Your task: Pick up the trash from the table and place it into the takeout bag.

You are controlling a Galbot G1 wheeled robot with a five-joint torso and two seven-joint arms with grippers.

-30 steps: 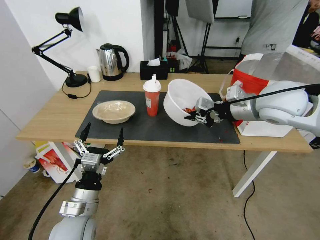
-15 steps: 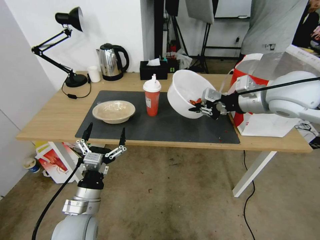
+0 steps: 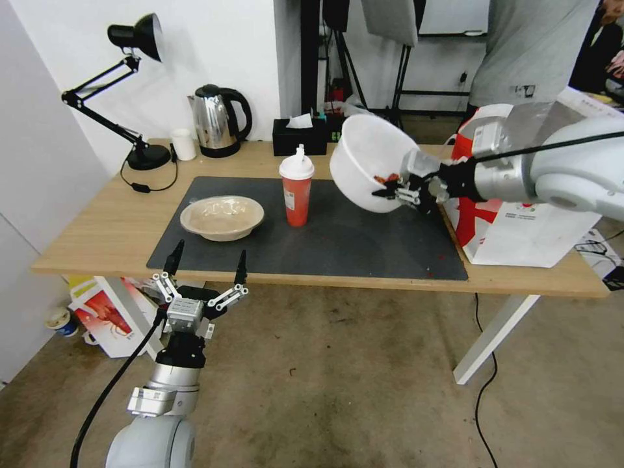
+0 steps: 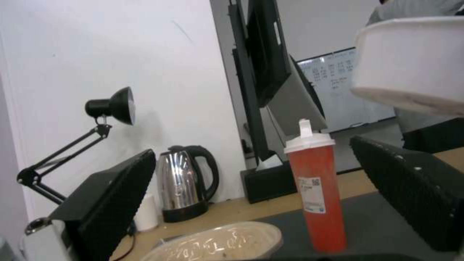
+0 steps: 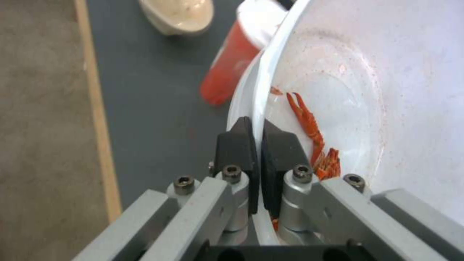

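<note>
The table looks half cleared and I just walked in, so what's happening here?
The right tool is shut on the rim of the white bowl, holding it tilted in the air above the mat, beside the takeout bag. A few red shells lie inside. The red cup and beige bowl sit on the mat. The left tool hangs open, in front of the table's edge.

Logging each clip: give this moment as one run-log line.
right gripper: shut on white bowl rim, aloft, tilted | left gripper: open, in front of table edge | red cup, beige bowl: on mat
</note>
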